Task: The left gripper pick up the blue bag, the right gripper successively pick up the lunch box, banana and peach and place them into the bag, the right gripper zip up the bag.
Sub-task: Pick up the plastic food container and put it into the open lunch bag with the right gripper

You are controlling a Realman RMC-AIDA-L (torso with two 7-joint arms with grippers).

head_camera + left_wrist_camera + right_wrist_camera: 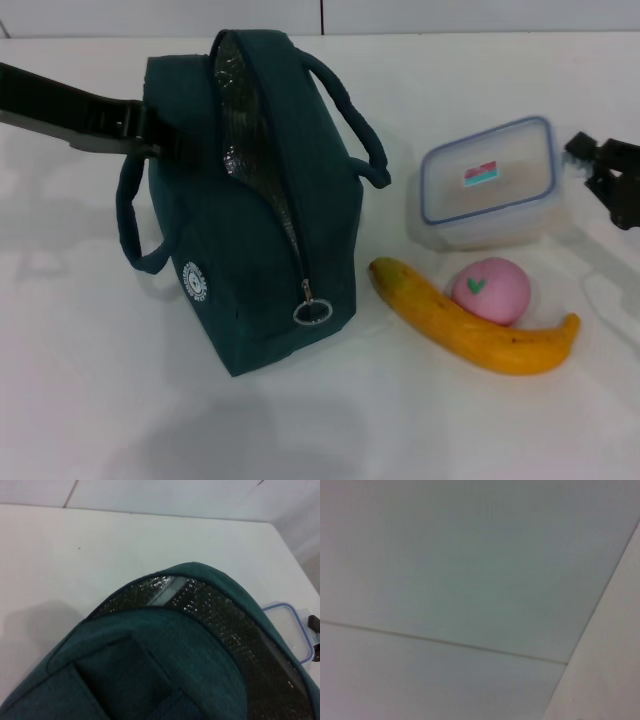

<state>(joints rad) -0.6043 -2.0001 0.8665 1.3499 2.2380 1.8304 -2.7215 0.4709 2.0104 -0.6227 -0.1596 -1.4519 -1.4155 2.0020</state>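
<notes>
- Holding blue bag point(250, 200) at its far-left side: left gripper point(150, 130); finger state cannot tell.
- Right gripper point(600, 170) at lunch box point(488, 182), jaws unreadable at its right edge.

Table point(120, 400): white, spread beneath my claws | wall point(450, 15): pale panels, dark seam, beyond them

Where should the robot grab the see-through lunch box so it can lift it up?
Probably by the rim at the lunch box's right short end, coming in level from the side. It lies flat with its lid on, and that rim looks easiest to pinch. The right gripper is already there; the banana and peach lie nearer, clear of it.
</notes>
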